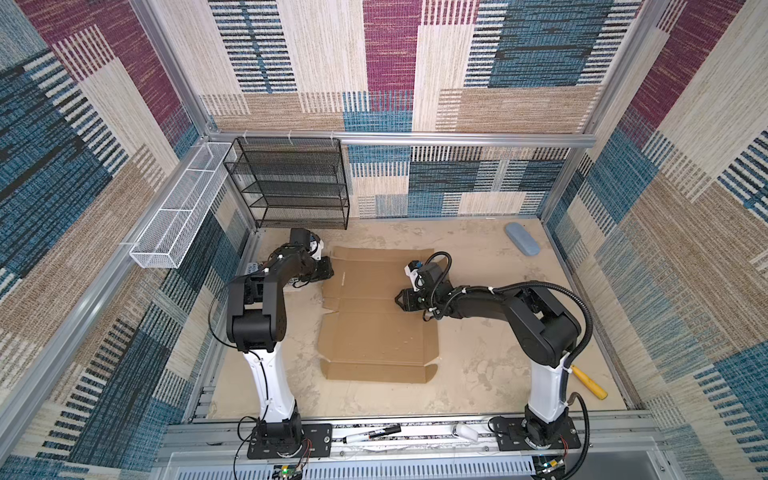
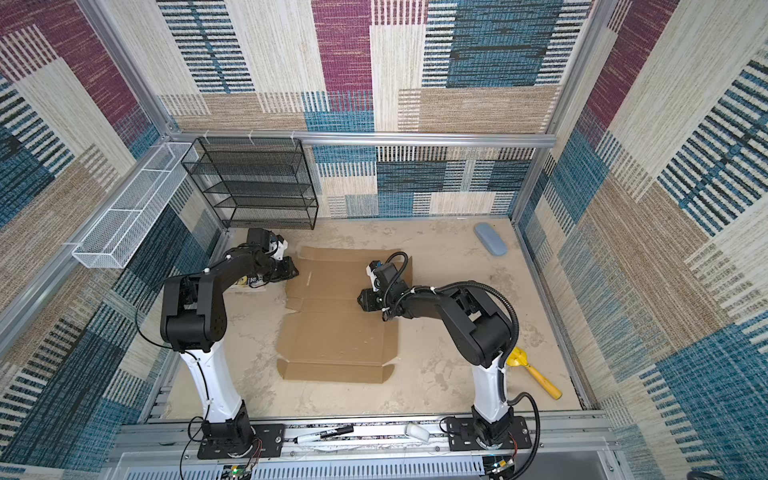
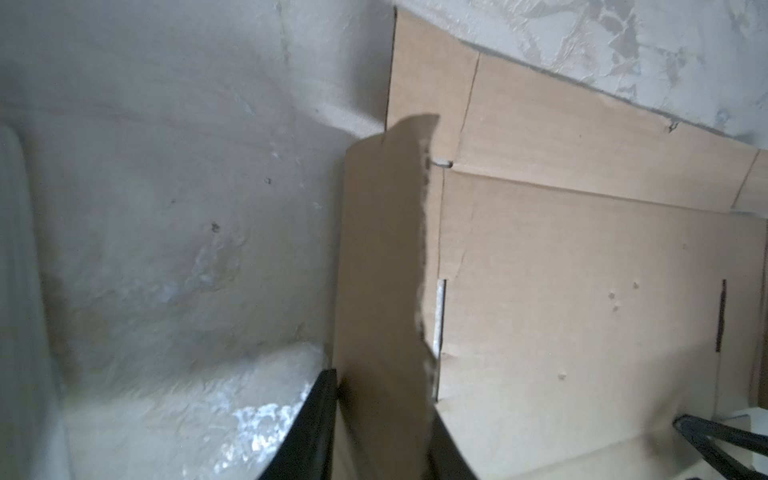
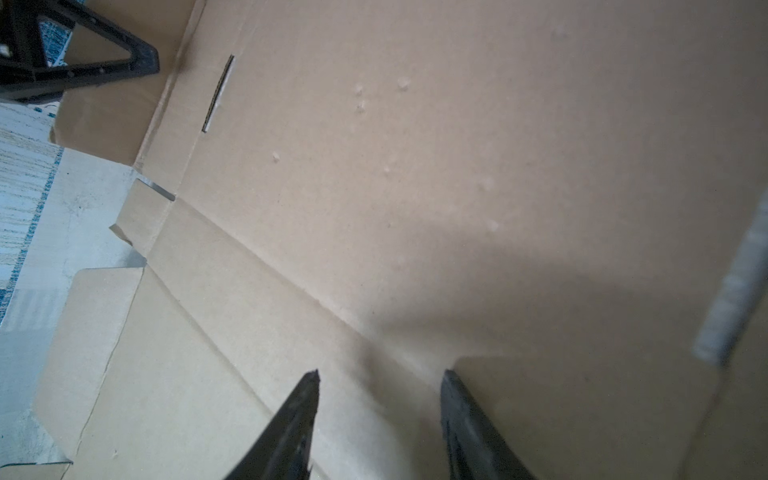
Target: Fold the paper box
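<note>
The paper box [image 1: 374, 328] is a flat brown cardboard sheet with flaps, lying mid-table in both top views [image 2: 336, 332]. My left gripper [image 1: 327, 271] is at the sheet's far left edge. In the left wrist view its black fingers [image 3: 320, 415] are closing on a side flap [image 3: 382, 257], which stands up from the sheet between them. My right gripper [image 1: 399, 300] hovers low over the sheet's right half. Its jaws are apart with only flat cardboard beneath the right gripper [image 4: 380, 374]. The left gripper's finger [image 4: 104, 62] shows in the right wrist view.
A black mesh shelf [image 1: 291, 183] and a white wire basket [image 1: 178, 208] stand at the back left. A blue case [image 1: 523, 239] lies at the back right. A yellow-handled tool [image 1: 588, 380] lies by the right arm's base, and a marker [image 1: 370, 434] on the front rail.
</note>
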`<state>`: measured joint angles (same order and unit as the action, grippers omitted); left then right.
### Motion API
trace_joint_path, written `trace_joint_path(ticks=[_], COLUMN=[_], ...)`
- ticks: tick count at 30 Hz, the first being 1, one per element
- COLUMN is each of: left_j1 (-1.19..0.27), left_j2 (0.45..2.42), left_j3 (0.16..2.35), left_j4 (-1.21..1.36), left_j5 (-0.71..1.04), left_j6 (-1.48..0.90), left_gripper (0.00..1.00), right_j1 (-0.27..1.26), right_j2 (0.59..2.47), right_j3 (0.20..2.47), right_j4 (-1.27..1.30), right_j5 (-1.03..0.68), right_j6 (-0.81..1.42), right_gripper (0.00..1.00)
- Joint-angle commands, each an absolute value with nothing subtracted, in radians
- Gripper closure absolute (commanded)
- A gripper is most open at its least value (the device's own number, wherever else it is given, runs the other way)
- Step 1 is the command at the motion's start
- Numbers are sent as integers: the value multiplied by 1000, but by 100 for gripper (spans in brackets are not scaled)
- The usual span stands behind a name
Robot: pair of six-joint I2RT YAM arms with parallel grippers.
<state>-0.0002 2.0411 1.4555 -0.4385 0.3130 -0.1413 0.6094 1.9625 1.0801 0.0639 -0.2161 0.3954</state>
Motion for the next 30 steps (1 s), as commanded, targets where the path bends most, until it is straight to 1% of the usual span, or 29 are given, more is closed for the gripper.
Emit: trace_joint_path(ticks=[1, 4, 8, 11, 12, 13, 20, 23, 26, 30], left_j1=[1, 1, 1, 1, 0, 0, -13, -33, -60, -111], left_j2=[2048, 2048, 2043, 2038, 2033, 2025, 1937, 1884, 1816, 1711], left_j3=[1466, 1465, 1460, 1455, 1453, 1447, 1323, 1243, 1153, 1020], left_j4=[-457, -460, -461, -459, -455, -448, -327, -251, -160, -9], left_j5=[311, 301, 286, 291, 293, 295, 335, 339, 316, 240], left_j6=[-188, -189, -193, -199, -204, -208, -286, -330, -376, -422], left_gripper=[75, 78, 89, 92, 97, 100, 100, 100, 100, 100], right_j1=[607, 608, 606, 606, 604, 602, 591, 584, 577, 560], right_j2=[1980, 1977, 1970, 1959, 1954, 1950, 1896, 1862, 1832, 1809], right_j3=[1073, 1078, 1091, 1103, 1106, 1108, 1162, 1209, 1261, 1343], right_j4=[-144, -143, -147, -154, -156, -158, -180, -196, -221, -261], right_j5=[-163, -163, -164, -155, -145, -141, -138, -136, -125, -144], right_j6=[392, 387, 381, 373, 373, 371, 375, 394, 428, 554], right_gripper=[49, 49, 49, 48, 46, 45, 34, 26, 21, 14])
